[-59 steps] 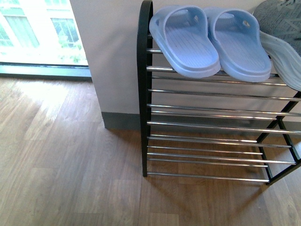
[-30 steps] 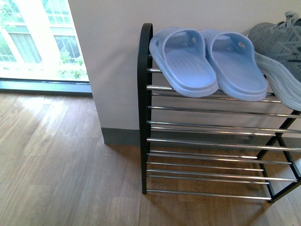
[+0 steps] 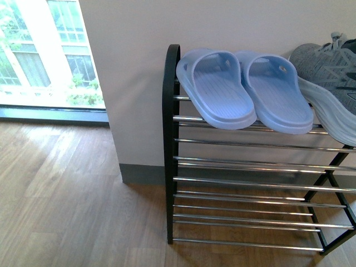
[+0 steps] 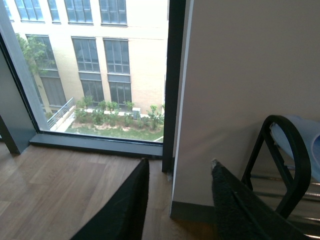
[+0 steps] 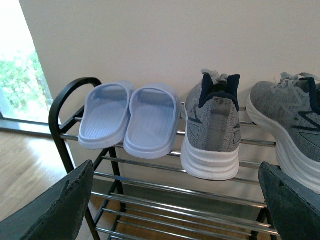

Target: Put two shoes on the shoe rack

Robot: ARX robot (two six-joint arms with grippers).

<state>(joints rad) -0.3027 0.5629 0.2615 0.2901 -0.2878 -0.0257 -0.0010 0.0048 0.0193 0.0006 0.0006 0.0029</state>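
Two pale blue slides (image 3: pixel 219 92) (image 3: pixel 278 94) lie side by side on the top tier of the shoe rack (image 3: pixel 169 144). Next to them on the same tier stand two grey knit sneakers (image 5: pixel 212 135) (image 5: pixel 290 125), heels toward the right wrist camera. My right gripper (image 5: pixel 175 167) is open in front of the rack, just below the top tier, holding nothing. My left gripper (image 4: pixel 180 162) is closing beside the rack's black end upright (image 4: pixel 295 150), facing the wall corner and a window. Neither gripper shows in the front view.
The rack stands against a white wall (image 3: pixel 133 83) on a wood floor (image 3: pixel 67 211). A floor-level window (image 3: pixel 44 61) is at the left. Lower chrome tiers (image 3: pixel 250 200) of the rack hold nothing.
The front view has tilted upward: the rack and shoes sit lower in the picture and more of the grey sneaker shows. The shoes have not shifted on the rack.
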